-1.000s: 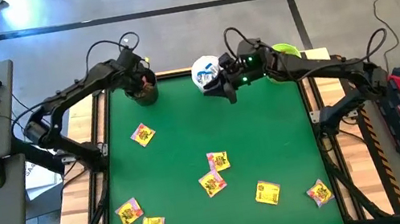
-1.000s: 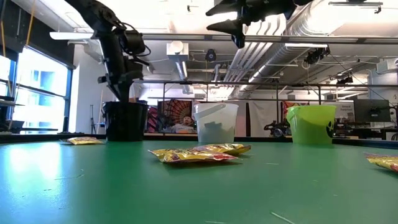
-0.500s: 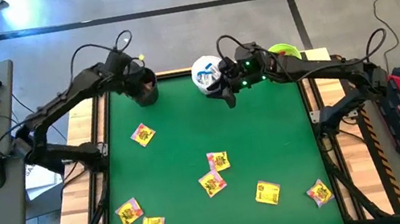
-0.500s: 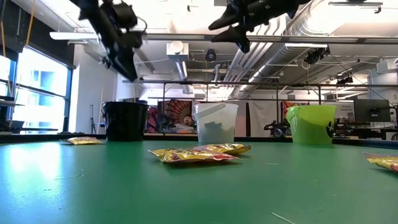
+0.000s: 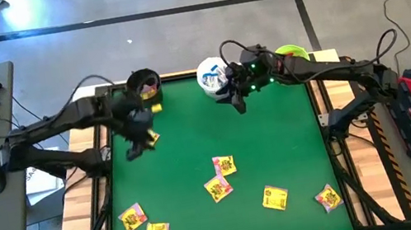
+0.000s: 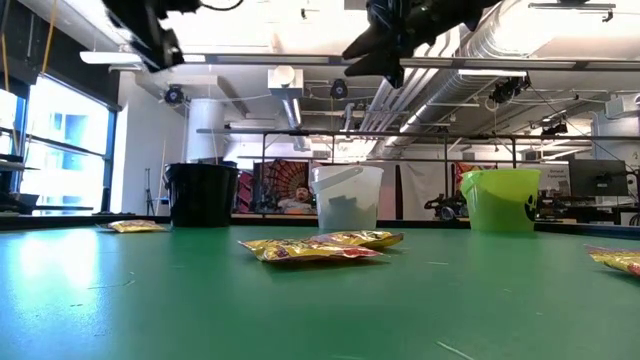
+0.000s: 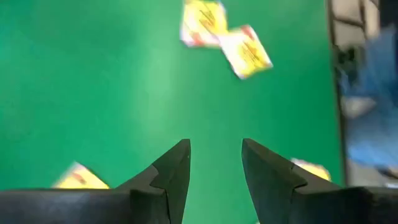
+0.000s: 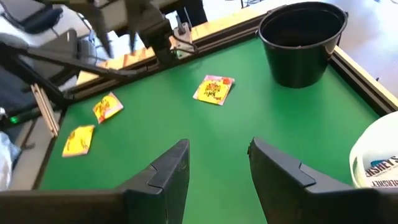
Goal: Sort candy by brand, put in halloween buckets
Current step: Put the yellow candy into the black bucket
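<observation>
Yellow candy (image 5: 218, 187) scattered on the mat (image 5: 276, 136); buckets along the far edge — black (image 5: 143, 84), white (image 5: 213, 78), green (image 5: 294, 53). My left claw (image 5: 137, 146) hovers over the mat, parted, empty — right claw (image 5: 239, 106) by white, parted, empty.

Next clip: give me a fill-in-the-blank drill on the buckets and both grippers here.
1. The bucket at the table's far left corner is ____.
2. The white bucket stands between the black one and the ____ one.
3. The left gripper holds ____.
4. The right gripper hangs with its fingers ____.

Missing words: black; green; nothing; open
</observation>
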### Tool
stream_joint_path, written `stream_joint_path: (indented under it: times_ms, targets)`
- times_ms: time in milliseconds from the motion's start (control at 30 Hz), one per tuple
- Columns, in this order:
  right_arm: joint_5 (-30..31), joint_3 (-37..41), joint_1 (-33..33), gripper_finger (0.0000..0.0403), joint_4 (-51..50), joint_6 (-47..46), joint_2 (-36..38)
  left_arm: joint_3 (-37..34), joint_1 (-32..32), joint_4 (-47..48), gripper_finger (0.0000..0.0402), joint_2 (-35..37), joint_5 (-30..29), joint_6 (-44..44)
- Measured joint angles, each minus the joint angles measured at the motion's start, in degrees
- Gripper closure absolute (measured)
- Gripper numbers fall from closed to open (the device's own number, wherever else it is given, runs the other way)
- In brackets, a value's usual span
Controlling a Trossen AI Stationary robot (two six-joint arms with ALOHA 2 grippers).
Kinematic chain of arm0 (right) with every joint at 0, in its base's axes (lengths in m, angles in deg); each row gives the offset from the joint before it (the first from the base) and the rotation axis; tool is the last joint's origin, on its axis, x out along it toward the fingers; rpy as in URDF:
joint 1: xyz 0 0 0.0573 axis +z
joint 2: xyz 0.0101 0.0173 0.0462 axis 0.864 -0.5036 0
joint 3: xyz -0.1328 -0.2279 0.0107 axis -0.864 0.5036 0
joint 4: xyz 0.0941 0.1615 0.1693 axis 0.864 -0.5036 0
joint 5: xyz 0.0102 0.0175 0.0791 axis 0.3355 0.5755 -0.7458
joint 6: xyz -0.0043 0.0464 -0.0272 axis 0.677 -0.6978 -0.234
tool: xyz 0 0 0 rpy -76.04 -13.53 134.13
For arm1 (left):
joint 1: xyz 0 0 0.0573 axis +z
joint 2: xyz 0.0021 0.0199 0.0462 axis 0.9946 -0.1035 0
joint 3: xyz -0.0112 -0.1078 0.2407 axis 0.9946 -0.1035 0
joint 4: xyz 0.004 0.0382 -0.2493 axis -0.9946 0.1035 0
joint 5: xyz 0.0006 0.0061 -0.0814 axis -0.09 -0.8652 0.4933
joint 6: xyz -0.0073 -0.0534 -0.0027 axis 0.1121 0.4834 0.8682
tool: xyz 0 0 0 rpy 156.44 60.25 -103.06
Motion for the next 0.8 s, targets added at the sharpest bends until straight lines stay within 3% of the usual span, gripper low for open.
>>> stream_joint_path:
  times_ms: [400, 800]
  targets:
    - [-0.6, 0.0, 0.0, 0.0249, -5.3, 6.4, 0.0, 0.0, -29.0, 1.8, 0.0266, -2.2, -3.1, 26.2]
    - [-0.6, 0.0, 0.0, 0.0249, -10.6, 14.5, 0.0, 0.0, -48.0, -14.1, 0.0261, -14.1, -6.6, 46.2]
